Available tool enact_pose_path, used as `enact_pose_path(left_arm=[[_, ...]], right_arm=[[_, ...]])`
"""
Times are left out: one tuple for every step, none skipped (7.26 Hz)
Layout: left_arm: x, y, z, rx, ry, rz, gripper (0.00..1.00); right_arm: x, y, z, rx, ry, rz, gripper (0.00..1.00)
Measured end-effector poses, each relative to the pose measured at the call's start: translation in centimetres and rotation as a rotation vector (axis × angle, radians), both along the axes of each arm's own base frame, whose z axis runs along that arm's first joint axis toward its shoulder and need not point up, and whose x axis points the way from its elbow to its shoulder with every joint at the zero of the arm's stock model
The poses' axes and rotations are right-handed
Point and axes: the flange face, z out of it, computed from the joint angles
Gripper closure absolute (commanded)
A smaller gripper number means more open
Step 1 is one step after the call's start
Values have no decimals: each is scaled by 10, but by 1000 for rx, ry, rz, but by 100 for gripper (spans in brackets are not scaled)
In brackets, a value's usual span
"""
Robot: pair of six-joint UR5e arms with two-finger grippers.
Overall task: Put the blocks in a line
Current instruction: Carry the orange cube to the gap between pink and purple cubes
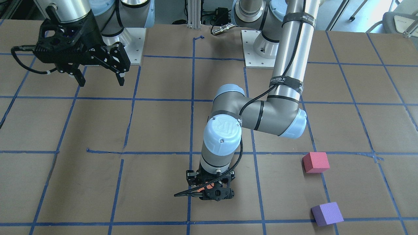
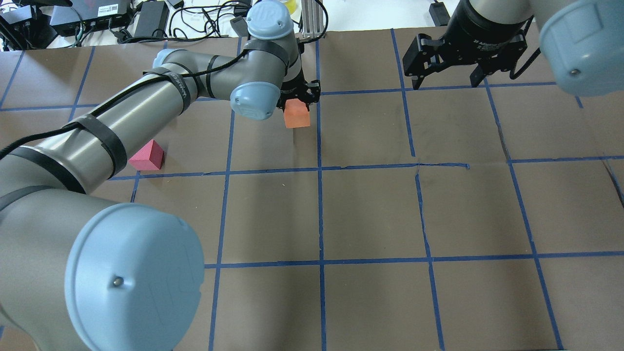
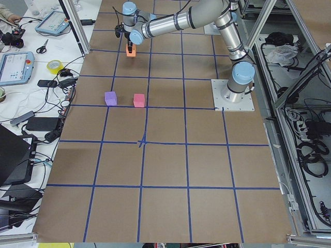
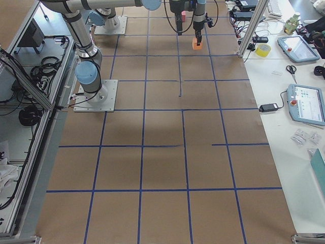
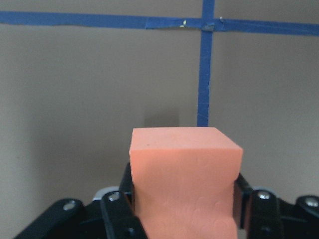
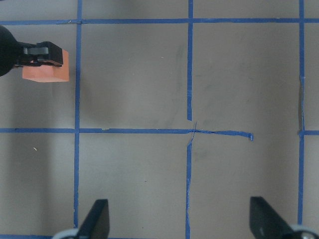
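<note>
My left gripper [image 2: 298, 97] is shut on the orange block [image 2: 297, 115] and holds it low over the far middle of the table; whether the block touches the surface I cannot tell. In the left wrist view the orange block [image 5: 184, 174] fills the space between the fingers. It also shows in the right wrist view [image 6: 45, 69]. The pinkish red block [image 1: 315, 162] and the purple block [image 1: 327, 213] sit apart on the table on my left side. The red block [image 2: 146, 157] shows beside my left arm; the purple one is hidden there. My right gripper [image 1: 99, 80] is open and empty, raised above the table.
The table is brown paper with a blue tape grid [image 2: 320, 168]. The two arm base plates [image 1: 258, 49] stand at my edge. Tablets, a tape roll [image 4: 263, 50] and cables lie on the benches beyond the far edge.
</note>
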Motion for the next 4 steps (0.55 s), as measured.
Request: enact_pose_path(left_arm=[[33, -7, 13, 9, -9, 29, 74], [63, -11, 23, 25, -19, 39, 74], [95, -12, 32, 50, -30, 35, 75], [135, -12, 41, 66, -37, 20, 76]], right_arm=[[0, 0, 0, 0, 0, 1, 0], [0, 0, 0, -1, 1, 1, 0], [0, 0, 1, -2, 1, 2, 0], [0, 0, 1, -2, 1, 3, 0]])
